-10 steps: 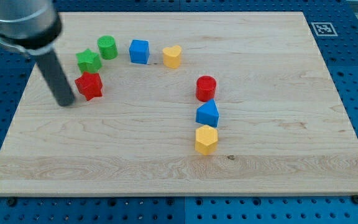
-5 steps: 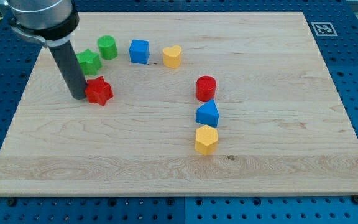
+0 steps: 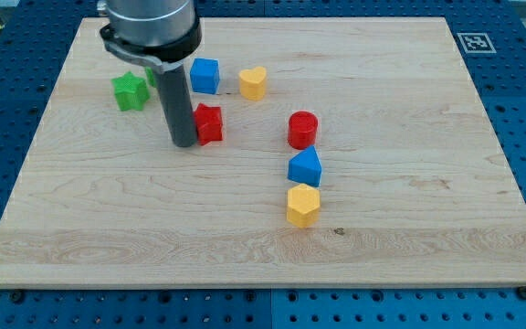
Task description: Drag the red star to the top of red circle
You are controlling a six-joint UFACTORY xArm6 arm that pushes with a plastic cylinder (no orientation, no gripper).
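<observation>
Red star [image 3: 209, 123] sits on the wooden table [image 3: 409, 228], left of centre in the view's upper half, with the tip [image 3: 184, 143] of the dark rod pressed against its left side. No gripper is fitted, only this rod, so there are no jaws to be apart or together. Red circle [image 3: 302, 129] stands to the view's right of the star, at about the same height and clearly apart from it. Just below the circle is a blue block [image 3: 305, 167] with a peaked top, and just below that a yellow block [image 3: 303, 205] with angled sides; the three form a short column. Above the star, a blue cube [image 3: 205, 75] lies near it, and a yellow heart-like block [image 3: 253, 82] is to that cube's right. A green star [image 3: 130, 90] rests to the view's left of the rod. A sliver of another green block [image 3: 152, 78] shows beside the rod, mostly hidden behind it.
</observation>
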